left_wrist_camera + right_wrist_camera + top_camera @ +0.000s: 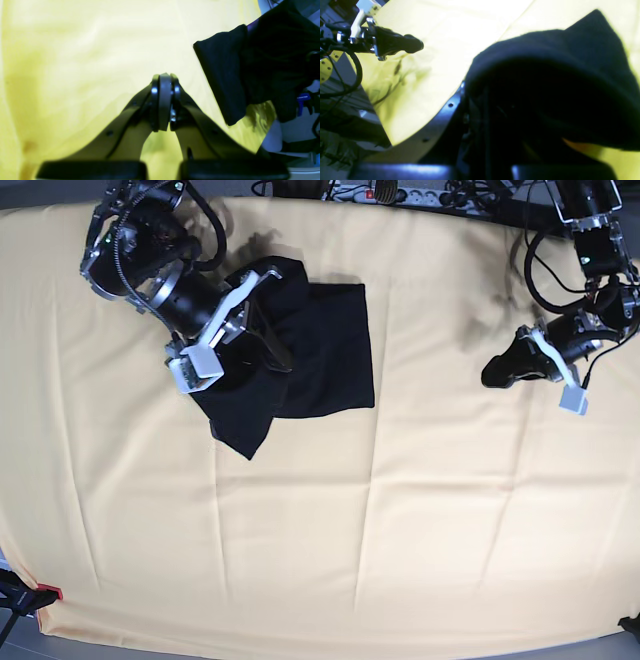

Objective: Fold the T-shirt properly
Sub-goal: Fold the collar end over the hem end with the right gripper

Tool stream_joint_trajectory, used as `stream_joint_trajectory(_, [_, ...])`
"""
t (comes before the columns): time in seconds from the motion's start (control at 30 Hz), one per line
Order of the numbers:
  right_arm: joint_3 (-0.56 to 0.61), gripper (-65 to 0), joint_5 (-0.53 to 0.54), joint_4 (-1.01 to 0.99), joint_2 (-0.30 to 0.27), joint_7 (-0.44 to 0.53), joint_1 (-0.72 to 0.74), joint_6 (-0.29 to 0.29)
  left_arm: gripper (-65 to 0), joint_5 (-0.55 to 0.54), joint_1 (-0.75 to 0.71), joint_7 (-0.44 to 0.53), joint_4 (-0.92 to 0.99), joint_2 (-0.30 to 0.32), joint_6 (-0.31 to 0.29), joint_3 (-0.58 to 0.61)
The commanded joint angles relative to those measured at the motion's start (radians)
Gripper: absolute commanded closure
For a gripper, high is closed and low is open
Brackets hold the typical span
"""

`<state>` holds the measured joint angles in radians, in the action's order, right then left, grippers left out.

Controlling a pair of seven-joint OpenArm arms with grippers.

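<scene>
The black T-shirt [335, 345] lies partly folded at the back left of the table in the base view. My right gripper [279, 358] is shut on its left part and lifts it, so a bunched corner hangs toward the front. In the right wrist view the black cloth [545, 75] drapes over the jaws and hides the fingertips; both fingers show in part. My left gripper [494, 371] is shut and empty, well to the right of the shirt. In the left wrist view its tips [163, 82] meet above the cloth, with the shirt [225, 75] off to the right.
A pale yellow tablecloth [400, 530] covers the whole table. A power strip and cables [380, 192] lie along the back edge. A red-tipped clamp [40, 592] grips the front left corner. My left gripper also shows in the right wrist view [412, 45].
</scene>
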<state>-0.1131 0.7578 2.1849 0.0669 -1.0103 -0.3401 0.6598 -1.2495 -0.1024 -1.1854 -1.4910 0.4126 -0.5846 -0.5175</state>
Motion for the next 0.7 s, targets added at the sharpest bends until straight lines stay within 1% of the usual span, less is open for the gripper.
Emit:
stream_joint_trajectory(0.0, [0.025,0.0,0.002,-0.008,0.002,0.052,0.011,0.006,0.0,-0.027,0.011,0.013,-0.014,0.017,-0.006,-0.006])
stream_joint_trajectory(0.07, [0.074,0.0,-0.032,-0.068,0.002,0.069,0.027,0.008,0.0,-0.027,0.011,0.013,-0.014,0.017,-0.006,-0.006])
stream_joint_trajectory(0.13, [0.121,0.0,-0.03,-0.138,0.002,0.068,0.059,0.013,0.0,-0.028,0.011,0.013,-0.014,0.017,-0.006,-0.006])
stream_joint_trajectory(0.17, [0.146,-6.0,-0.028,-0.168,0.002,0.069,0.077,0.013,0.0,-0.028,0.011,0.013,-0.014,0.017,-0.006,-0.006])
stream_joint_trajectory(0.2, [0.172,-15.7,-0.022,-0.192,0.002,0.069,0.098,0.013,0.0,-0.028,0.011,0.013,-0.014,0.017,-0.006,-0.006])
stream_joint_trajectory(0.27, [0.232,-37.6,-0.001,-0.211,0.002,0.068,0.14,0.013,0.0,-0.028,0.011,0.013,-0.014,0.017,-0.006,-0.006])
stream_joint_trajectory(0.3, [0.264,-45.2,0.009,-0.211,0.002,0.068,0.16,0.013,0.0,-0.028,0.011,0.013,-0.014,0.017,-0.006,-0.006])
stream_joint_trajectory(0.33, [0.294,-48.7,0.024,-0.21,0.002,0.063,0.182,0.024,0.0,-0.028,0.011,0.013,-0.014,0.017,-0.006,-0.006])
stream_joint_trajectory(0.37, [0.321,-49.1,0.039,-0.209,0.002,0.05,0.208,0.038,0.0,-0.031,0.011,0.013,-0.014,0.018,-0.006,-0.006])
stream_joint_trajectory(0.43, [0.361,-49.1,0.085,-0.192,0.002,0.001,0.262,0.038,0.0,-0.052,0.011,0.003,-0.014,0.018,-0.006,-0.006])
stream_joint_trajectory(0.5, [0.375,-49.1,0.146,-0.159,0.002,-0.049,0.3,0.038,0.0,-0.076,0.011,-0.014,-0.014,0.018,-0.007,-0.006])
stream_joint_trajectory(0.57, [0.375,-49.1,0.19,-0.13,0.002,-0.073,0.313,0.038,0.0,-0.097,0.011,-0.03,-0.014,0.018,-0.007,-0.006])
stream_joint_trajectory(0.67, [0.375,-49.1,0.174,-0.123,-0.002,-0.095,0.315,0.038,0.0,-0.101,0.011,-0.031,-0.014,0.021,-0.007,-0.006])
